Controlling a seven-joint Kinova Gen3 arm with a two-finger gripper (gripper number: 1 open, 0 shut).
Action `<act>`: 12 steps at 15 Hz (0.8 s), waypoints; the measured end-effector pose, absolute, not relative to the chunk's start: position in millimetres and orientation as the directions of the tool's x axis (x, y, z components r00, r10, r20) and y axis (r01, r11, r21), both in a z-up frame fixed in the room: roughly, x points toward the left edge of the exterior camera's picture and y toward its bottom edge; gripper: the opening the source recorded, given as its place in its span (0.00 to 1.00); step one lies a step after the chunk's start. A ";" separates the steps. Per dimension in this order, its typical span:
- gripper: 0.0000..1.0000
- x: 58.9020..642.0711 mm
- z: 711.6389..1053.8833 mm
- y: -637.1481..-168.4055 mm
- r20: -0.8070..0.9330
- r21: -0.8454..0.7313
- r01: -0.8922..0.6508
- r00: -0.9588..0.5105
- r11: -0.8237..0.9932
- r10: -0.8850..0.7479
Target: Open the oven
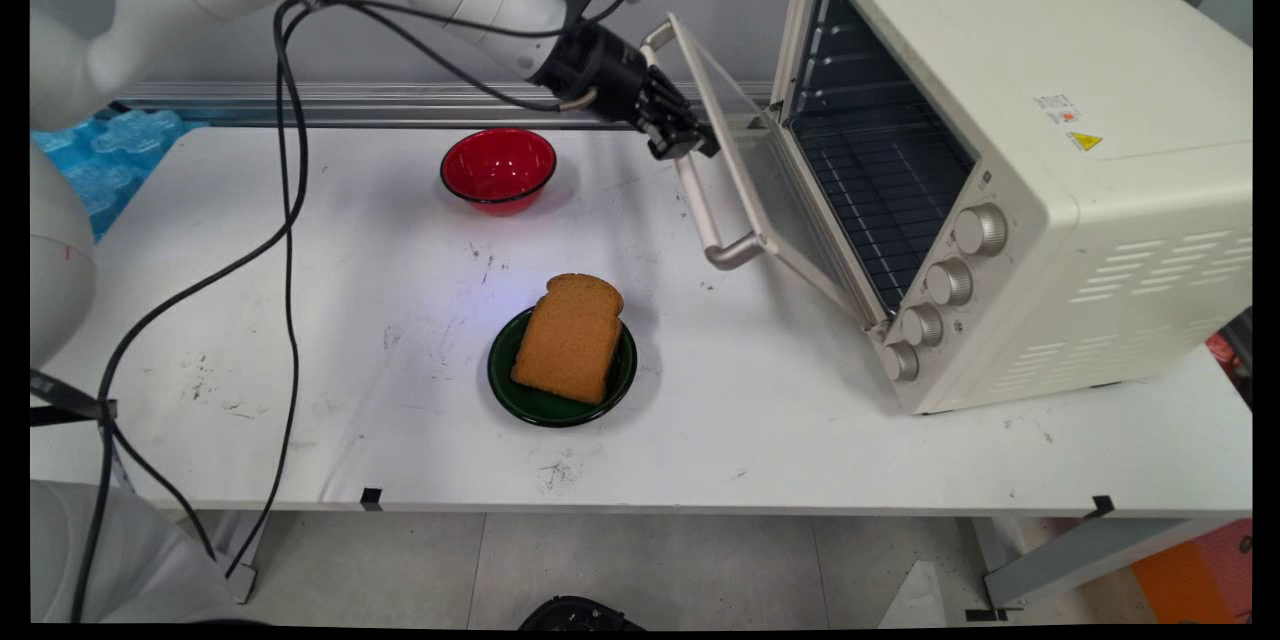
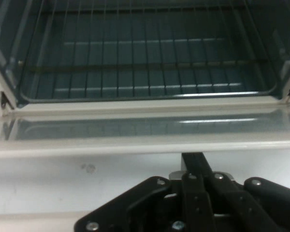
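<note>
Main view, hand (image 1: 690,142) against oven door (image 1: 745,175) (half open)

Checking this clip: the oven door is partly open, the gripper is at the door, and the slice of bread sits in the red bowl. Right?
Not quite. The slice of bread sits on the green plate, as the main view shows; the red bowl holds nothing. The rest stands: the oven door is partly open with the gripper at it.

yellow warning-triangle sticker (image 1: 1086,141) on toaster oven (image 1: 1090,170) top, small label beside it unreadable
</note>
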State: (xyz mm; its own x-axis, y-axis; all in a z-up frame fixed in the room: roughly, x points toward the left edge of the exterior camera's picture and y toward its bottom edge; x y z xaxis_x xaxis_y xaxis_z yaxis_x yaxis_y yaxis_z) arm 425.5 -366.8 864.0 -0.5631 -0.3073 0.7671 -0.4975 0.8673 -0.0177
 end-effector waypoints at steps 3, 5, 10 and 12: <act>0.00 437.6 849.3 -362.6 0.770 -0.034 -0.506 -0.563 0.862 -0.300; 0.00 445.8 839.1 -359.9 0.773 -0.045 -0.508 -0.563 0.860 -0.292; 0.00 463.4 812.8 -352.9 0.779 -0.066 -0.505 -0.564 0.860 -0.272; 0.00 469.5 803.2 -351.0 0.781 -0.074 -0.503 -0.567 0.861 -0.264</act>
State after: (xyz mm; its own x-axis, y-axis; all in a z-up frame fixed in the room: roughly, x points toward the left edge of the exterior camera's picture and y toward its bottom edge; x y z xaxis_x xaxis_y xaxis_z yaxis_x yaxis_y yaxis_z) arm 469.5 -351.0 803.2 -0.5666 -0.2636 0.7807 -0.5027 0.8613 -0.0739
